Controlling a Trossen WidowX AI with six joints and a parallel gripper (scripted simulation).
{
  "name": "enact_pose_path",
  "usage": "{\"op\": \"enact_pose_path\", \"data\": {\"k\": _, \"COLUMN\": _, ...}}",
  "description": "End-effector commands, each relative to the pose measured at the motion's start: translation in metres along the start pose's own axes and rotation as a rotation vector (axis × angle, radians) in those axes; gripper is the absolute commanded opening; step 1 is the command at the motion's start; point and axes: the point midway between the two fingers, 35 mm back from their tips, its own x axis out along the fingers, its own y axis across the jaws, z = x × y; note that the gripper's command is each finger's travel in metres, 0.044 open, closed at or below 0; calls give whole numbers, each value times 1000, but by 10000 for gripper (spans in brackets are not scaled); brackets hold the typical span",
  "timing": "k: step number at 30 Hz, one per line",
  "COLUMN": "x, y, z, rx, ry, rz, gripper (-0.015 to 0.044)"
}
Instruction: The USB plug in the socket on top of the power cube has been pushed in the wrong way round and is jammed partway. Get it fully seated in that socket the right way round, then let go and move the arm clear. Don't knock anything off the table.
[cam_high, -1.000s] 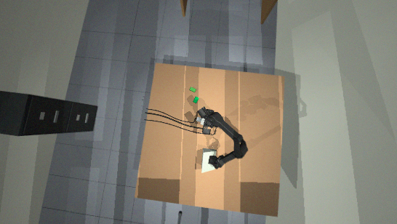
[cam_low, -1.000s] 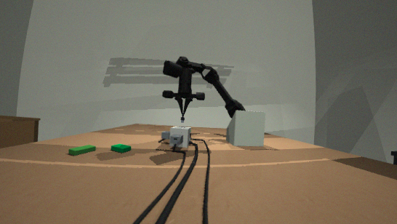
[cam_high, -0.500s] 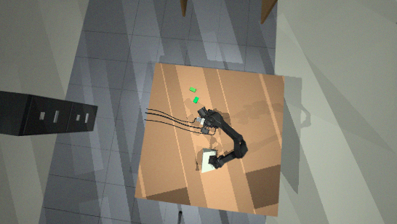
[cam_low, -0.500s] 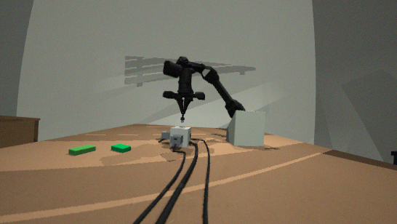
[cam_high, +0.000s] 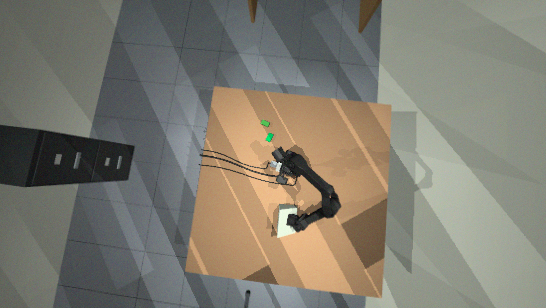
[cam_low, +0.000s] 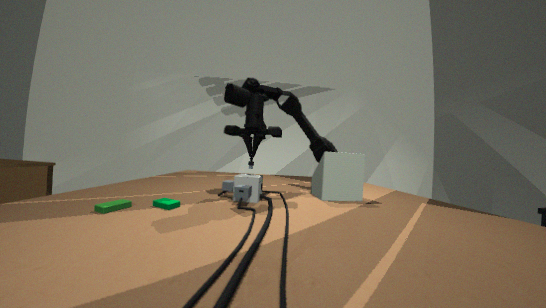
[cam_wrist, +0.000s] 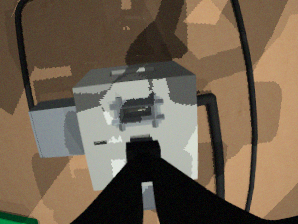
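Note:
The white power cube (cam_high: 278, 167) (cam_low: 255, 189) (cam_wrist: 176, 131) stands on the table. The socket (cam_wrist: 136, 114) with a raised grey guide around it shows on its top, with no plug in it. My gripper (cam_low: 251, 160) (cam_wrist: 145, 168) is shut on the USB plug and points down above the cube. The plug's small grey tip (cam_low: 251, 166) (cam_wrist: 140, 137) sticks out just past the fingertips. In the exterior view a small gap shows between this tip and the cube's top. The fingers hide most of the plug, so which way round it is cannot be told.
Grey plugs (cam_low: 242, 193) (cam_wrist: 55, 131) sit at the cube's sides, with black cables (cam_high: 235, 163) (cam_low: 285, 250) (cam_wrist: 253, 115) running over the table (cam_high: 350, 135). Two green blocks (cam_high: 265, 123) (cam_low: 166, 203) lie nearby. A pale box (cam_high: 285, 222) (cam_low: 342, 177) stands by the arm's base.

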Motion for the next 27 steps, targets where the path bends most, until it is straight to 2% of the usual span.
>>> {"op": "enact_pose_path", "data": {"k": 1, "x": 1, "y": 0, "z": 1, "rx": -6, "ry": -5, "rz": 1, "gripper": 0}}
{"op": "enact_pose_path", "data": {"k": 27, "x": 4, "y": 0, "z": 2, "rx": -17, "ry": -16, "rz": 1, "gripper": 0}}
